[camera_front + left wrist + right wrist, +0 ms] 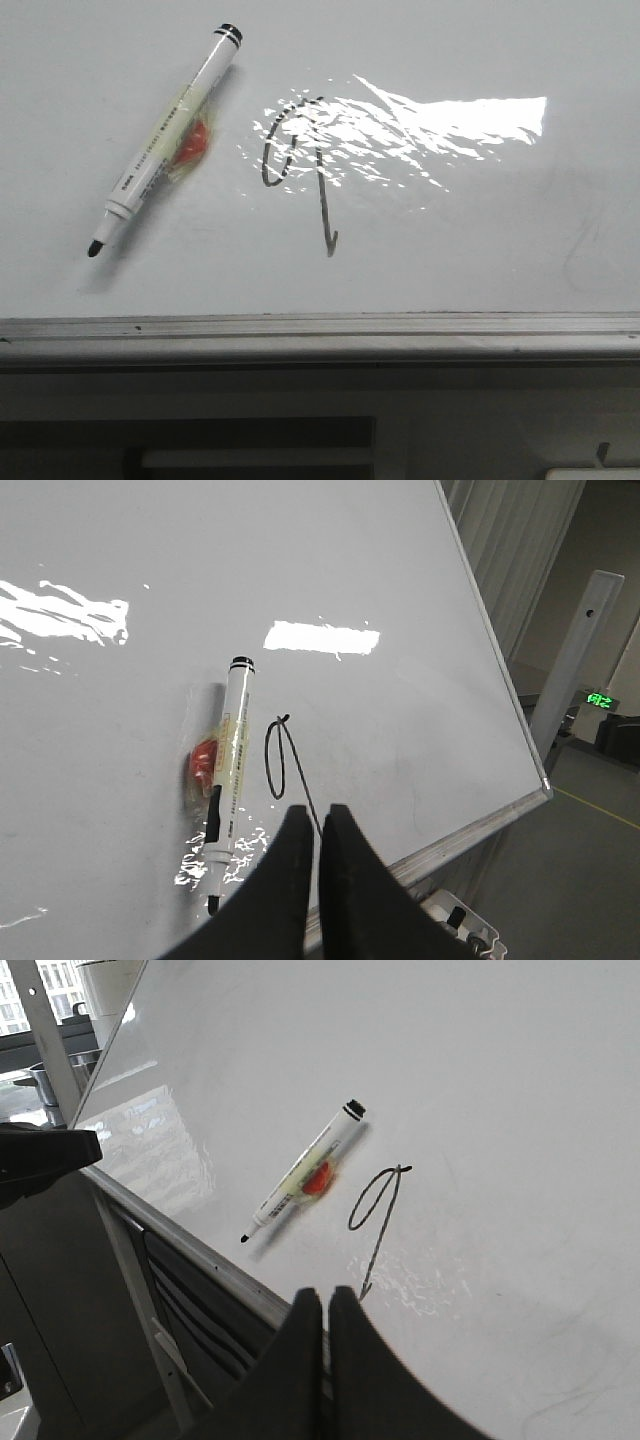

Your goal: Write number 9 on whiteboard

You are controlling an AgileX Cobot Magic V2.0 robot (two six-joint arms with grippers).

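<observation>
The number 9 (305, 170) is drawn in thin dark line on the whiteboard (450, 250), its loop partly under a bright glare patch. A white marker (165, 140) with a black cap end lies uncapped on the board left of the figure, an orange-red blob beside its barrel. The left wrist view shows the number 9 (282, 762), the marker (230, 770) and my left gripper (315, 810), shut and empty, back from the board. The right wrist view shows the number 9 (378, 1210), the marker (305, 1170) and my right gripper (325, 1295), shut and empty.
A grey metal rail (320, 327) runs along the board's near edge, with dark frame bars below it. A faint grey smudge (585, 245) marks the board at the right. A metal stand post (575, 660) rises beyond the board's corner.
</observation>
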